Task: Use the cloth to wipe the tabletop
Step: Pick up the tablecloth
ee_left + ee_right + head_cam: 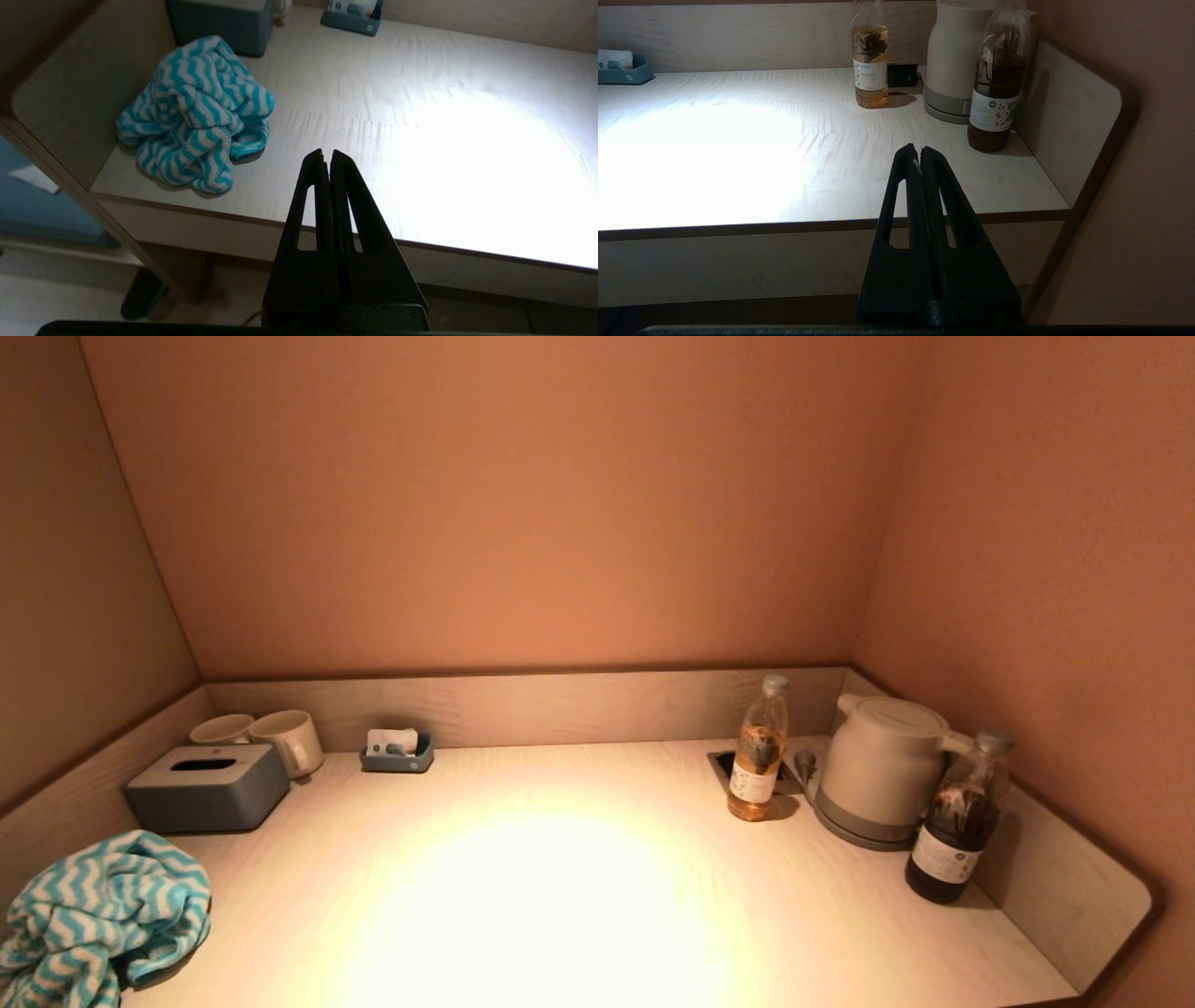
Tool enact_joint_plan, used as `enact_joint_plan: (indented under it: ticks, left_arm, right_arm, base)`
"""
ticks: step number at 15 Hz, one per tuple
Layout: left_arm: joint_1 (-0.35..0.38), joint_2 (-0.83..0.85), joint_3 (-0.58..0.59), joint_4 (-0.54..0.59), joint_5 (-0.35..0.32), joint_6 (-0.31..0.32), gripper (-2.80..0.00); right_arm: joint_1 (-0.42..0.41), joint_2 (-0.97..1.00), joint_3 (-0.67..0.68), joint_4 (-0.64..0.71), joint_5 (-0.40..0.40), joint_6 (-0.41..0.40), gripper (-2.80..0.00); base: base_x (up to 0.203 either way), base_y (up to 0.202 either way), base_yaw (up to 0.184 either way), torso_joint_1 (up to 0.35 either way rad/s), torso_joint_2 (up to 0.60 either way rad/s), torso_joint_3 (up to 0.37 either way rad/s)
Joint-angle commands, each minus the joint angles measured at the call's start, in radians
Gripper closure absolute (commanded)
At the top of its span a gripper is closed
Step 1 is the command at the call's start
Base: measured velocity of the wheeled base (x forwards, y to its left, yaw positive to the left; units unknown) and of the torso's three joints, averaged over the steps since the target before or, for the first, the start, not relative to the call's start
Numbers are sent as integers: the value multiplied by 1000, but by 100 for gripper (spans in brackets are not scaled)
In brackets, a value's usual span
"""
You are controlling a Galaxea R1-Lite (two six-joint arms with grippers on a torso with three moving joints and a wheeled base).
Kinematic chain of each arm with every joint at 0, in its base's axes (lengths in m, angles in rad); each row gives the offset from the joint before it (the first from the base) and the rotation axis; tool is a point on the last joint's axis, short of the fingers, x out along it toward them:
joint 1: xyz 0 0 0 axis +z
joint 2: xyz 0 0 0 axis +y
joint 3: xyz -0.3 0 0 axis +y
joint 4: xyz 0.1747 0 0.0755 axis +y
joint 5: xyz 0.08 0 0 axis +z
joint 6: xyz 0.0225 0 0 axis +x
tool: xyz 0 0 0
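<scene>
One soft, light cloth (196, 116) lies bunched just before the tissue box (207, 788), best pinched at its raised top fold; left gripper (326, 156) and right gripper (919, 151) closed, empty.

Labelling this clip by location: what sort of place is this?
Probably a hotel room's drinks counter: an electric kettle, two mugs beside a tissue box, and bottled drinks on a built-in tabletop.

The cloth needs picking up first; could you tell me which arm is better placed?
Left. The cloth lies at the tabletop's left front corner, close to the left hand.
</scene>
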State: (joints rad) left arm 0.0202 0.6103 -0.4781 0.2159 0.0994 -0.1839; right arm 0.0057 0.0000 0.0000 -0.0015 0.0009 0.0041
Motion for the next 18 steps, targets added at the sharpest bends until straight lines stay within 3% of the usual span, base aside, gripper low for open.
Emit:
enact_joint_plan:
  ticks: [1, 4, 7, 12, 15, 16, 18]
  left_arm:
    - [23, 368, -119, 17, 25, -51, 0]
    - [107, 762, -391, 113, 90, -151, 0]
    - [204, 1011, -599, 233, 133, -218, 0]
    - [273, 1257, -733, 320, 187, -238, 0]
    - [285, 1312, -754, 333, 197, -235, 0]
    - [290, 1329, -762, 333, 197, -236, -280]
    - [303, 1345, -777, 333, 197, -243, -280]
  right_arm:
    - [0, 0, 0, 0, 1, 1, 0]
    - [0, 0, 0, 0, 1, 1, 0]
    - [0, 0, 0, 0, 1, 1, 0]
    - [0, 0, 0, 0, 1, 1, 0]
    - [0, 0, 0, 0, 1, 1, 0]
    - [0, 0, 0, 0, 1, -1, 0]
    - [0, 0, 0, 0, 1, -1, 0]
  base:
    - [0, 0, 0, 0, 0, 0]
    - [0, 0, 0, 0, 0, 0]
    - [0, 0, 0, 0, 0, 0]
    - [0, 0, 0, 0, 0, 0]
    - [0, 0, 0, 0, 0, 0]
    - [0, 0, 0, 0, 0, 0]
    - [0, 0, 0, 0, 0, 0]
